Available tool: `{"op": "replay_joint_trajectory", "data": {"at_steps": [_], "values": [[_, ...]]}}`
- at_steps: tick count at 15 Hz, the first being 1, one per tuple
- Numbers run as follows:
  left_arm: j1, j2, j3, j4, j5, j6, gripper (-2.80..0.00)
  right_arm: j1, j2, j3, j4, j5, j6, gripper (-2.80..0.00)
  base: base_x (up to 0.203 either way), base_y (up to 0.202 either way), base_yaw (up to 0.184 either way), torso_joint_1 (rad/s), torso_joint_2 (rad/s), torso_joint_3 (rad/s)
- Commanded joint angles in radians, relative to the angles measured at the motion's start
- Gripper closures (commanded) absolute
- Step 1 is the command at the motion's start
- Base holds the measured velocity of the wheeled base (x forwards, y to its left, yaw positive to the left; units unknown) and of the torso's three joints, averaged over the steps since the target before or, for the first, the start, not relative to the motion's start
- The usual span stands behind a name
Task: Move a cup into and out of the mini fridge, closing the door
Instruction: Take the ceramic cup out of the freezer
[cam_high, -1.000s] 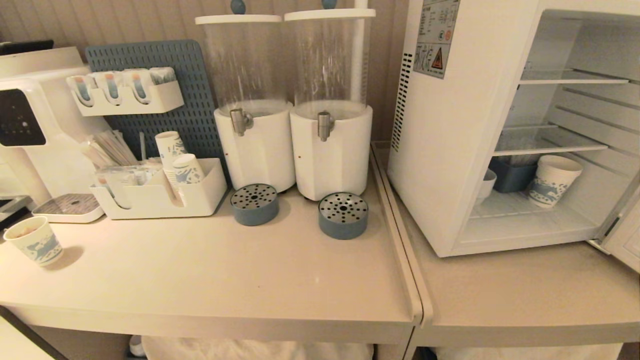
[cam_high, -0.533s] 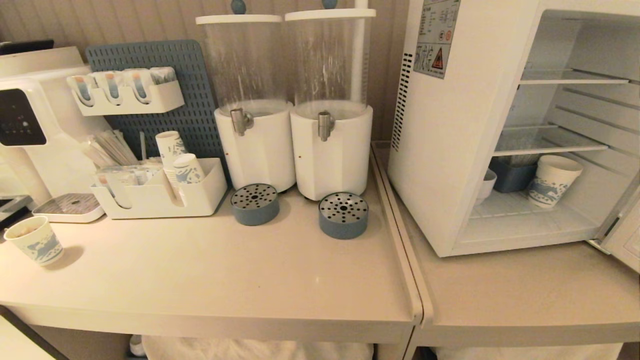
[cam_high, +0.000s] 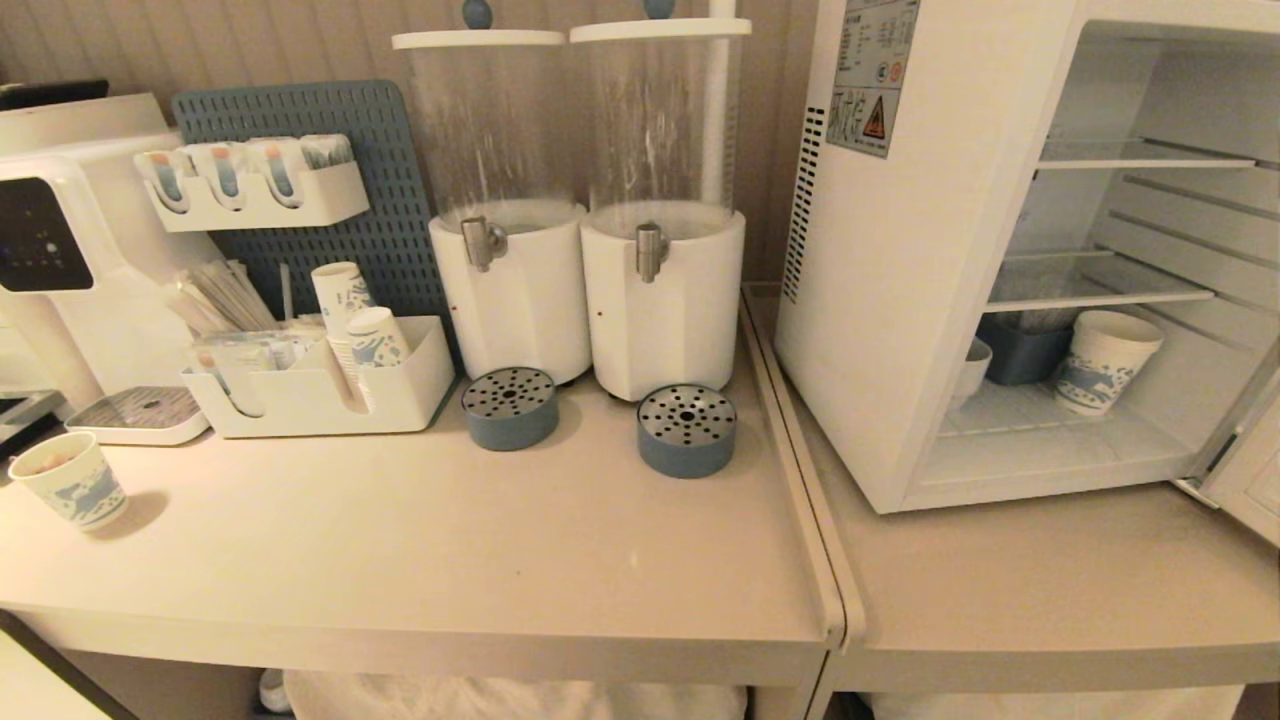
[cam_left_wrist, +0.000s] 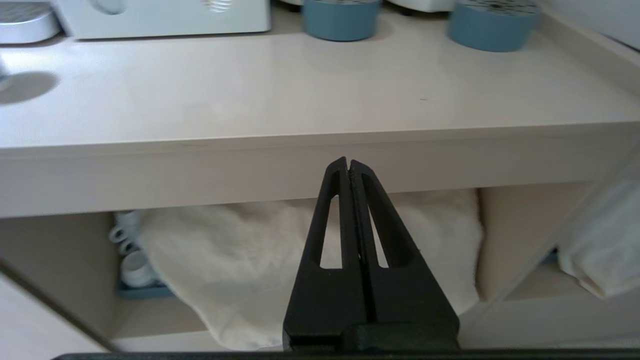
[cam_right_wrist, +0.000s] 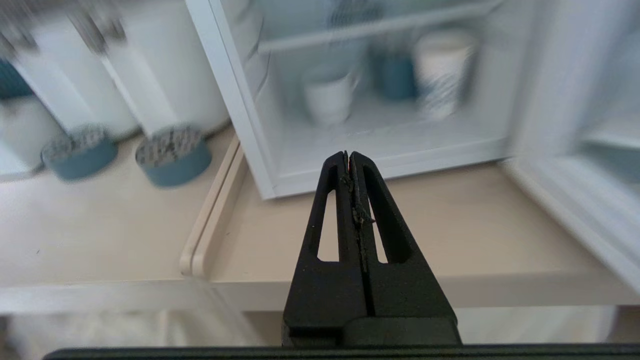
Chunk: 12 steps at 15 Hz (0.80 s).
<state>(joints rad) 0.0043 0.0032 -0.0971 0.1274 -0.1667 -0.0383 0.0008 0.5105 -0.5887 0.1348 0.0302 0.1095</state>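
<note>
The cup (cam_high: 972, 369) sits inside the open mini fridge (cam_high: 900, 250) at right; the right hand (cam_right_wrist: 348, 154) and left hand (cam_left_wrist: 348, 161) are both closed and empty.

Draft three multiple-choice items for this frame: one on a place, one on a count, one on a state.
1. Where is the cup?
A. on the fridge's bottom shelf, at its left
B. on the counter by the drip trays
C. on the fridge's top shelf

2. How many blue drip trays stand before the dispensers?
A. one
B. two
C. four

3. How is the door?
A. shut
B. taken off and lying on the counter
C. swung open to the right

Key: 1 A, the cup peeks out behind the fridge's left front edge on the bottom shelf, left of the blue bin and paper cup. 2 B, one tray sits under each tap. 3 C, the shelves show fully and the door's edge is at the head view's right border.
</note>
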Motion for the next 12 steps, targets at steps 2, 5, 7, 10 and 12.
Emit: {"op": "replay_joint_trajectory", "data": {"at_steps": [2, 5, 7, 10, 12], "values": [[0.000, -0.002, 0.002, -0.002, -0.007, -0.012, 0.00, 0.003, 0.488, 0.017, -0.261, 0.064, 0.010, 0.00, 0.000, 0.000, 0.000, 0.000, 0.00, 0.000], [0.000, -0.002, 0.002, -0.002, -0.014, -0.103, 0.00, 0.003, 0.860, 0.180, -0.888, 0.137, -0.009, 0.00, 0.000, 0.000, 0.000, 0.000, 0.00, 0.000], [0.000, -0.002, 0.002, -0.002, -0.014, -0.106, 0.00, 0.004, 1.093, 0.288, -1.270, 0.173, -0.048, 0.00, 0.000, 0.000, 0.000, 0.000, 0.00, 0.000], [0.000, -0.002, 0.002, -0.002, -0.013, -0.107, 0.00, -0.001, 1.358, 0.370, -1.569, 0.194, -0.155, -2.80, 0.000, 0.000, 0.000, 0.000, 0.00, 0.000], [0.000, -0.002, 0.002, -0.002, -0.014, -0.106, 0.00, -0.011, 1.411, 0.387, -1.658, 0.209, -0.194, -2.80, 0.000, 0.000, 0.000, 0.000, 0.00, 0.000]]}}
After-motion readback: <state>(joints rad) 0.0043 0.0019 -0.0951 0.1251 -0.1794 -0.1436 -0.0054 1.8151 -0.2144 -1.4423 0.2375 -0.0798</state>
